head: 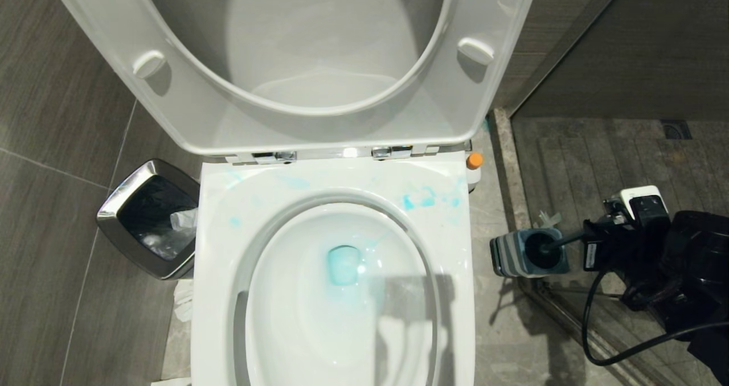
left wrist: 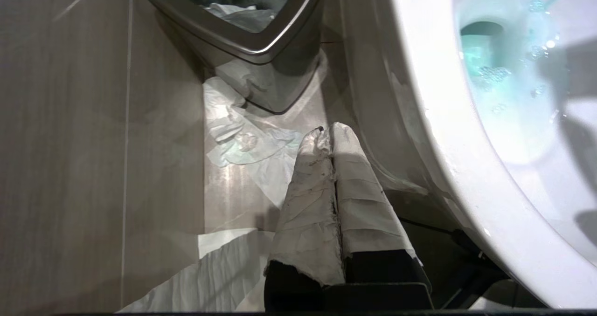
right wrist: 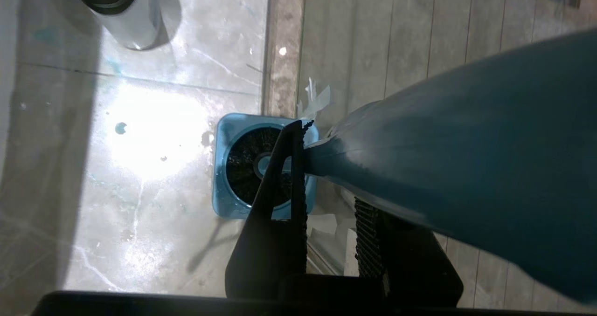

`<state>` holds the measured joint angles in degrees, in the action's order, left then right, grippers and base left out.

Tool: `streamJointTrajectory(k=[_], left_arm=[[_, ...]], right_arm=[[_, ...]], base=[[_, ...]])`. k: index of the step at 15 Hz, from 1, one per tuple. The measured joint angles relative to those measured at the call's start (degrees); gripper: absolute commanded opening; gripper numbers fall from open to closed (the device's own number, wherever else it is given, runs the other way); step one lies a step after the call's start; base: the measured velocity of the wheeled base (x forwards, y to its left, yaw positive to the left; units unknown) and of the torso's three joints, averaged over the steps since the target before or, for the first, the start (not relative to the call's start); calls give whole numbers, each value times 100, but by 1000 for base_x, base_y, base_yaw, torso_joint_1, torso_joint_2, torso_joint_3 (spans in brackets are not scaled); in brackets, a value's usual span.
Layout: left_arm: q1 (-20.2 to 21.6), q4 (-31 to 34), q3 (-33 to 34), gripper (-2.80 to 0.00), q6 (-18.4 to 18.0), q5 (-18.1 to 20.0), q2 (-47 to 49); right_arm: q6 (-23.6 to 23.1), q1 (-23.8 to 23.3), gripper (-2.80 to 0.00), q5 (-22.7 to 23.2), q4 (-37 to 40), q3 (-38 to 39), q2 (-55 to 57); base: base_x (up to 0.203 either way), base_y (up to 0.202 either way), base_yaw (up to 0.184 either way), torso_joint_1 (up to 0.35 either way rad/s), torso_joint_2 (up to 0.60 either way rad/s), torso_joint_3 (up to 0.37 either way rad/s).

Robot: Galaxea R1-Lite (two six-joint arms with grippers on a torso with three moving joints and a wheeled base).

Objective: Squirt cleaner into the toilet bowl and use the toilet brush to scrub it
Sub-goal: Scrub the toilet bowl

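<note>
Your right hand (right wrist: 326, 167): fingers clamped on toilet brush (right wrist: 466, 157) shaft, head seated in blue base (right wrist: 224, 199). Left hand (left wrist: 329, 134): shut, empty, beside toilet bowl (left wrist: 447, 157).

You're in a bathroom: a toilet (head: 336, 261) with its seat and lid raised fills the middle, a steel bin (head: 149, 218) stands on the grey-tiled floor (head: 51, 249) at its left side, a brush holder (head: 527, 253) at its right, beside a shower threshold (head: 506, 164).
</note>
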<state>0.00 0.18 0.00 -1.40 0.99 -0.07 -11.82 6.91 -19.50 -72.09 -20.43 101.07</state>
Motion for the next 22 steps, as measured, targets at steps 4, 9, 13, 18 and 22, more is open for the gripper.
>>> streamJointTrajectory(k=[4, 9, 13, 18, 22], left_arm=[[0, -2, 0, -280, -5, 4, 0], [0, -1, 0, -280, 2, -4, 0], [0, 0, 0, -280, 2, 2, 0], [0, -2, 0, -280, 1, 0, 0], [0, 0, 0, -280, 2, 0, 0]], right_arm=[[4, 0, -280, 119, -48, 308, -216], [-27, -5, -280, 544, 9, 722, -872], [-220, -5, -280, 583, 11, 1121, -1491], [-377, -6, -280, 705, 186, 1344, -2330], [-338, -2, -280, 817, 630, 1235, -2818]], base=[[0, 0, 0, 0, 0, 0], [0, 0, 0, 0, 0, 0], [0, 0, 0, 0, 0, 0], [0, 0, 0, 0, 0, 0], [0, 0, 0, 0, 0, 0]])
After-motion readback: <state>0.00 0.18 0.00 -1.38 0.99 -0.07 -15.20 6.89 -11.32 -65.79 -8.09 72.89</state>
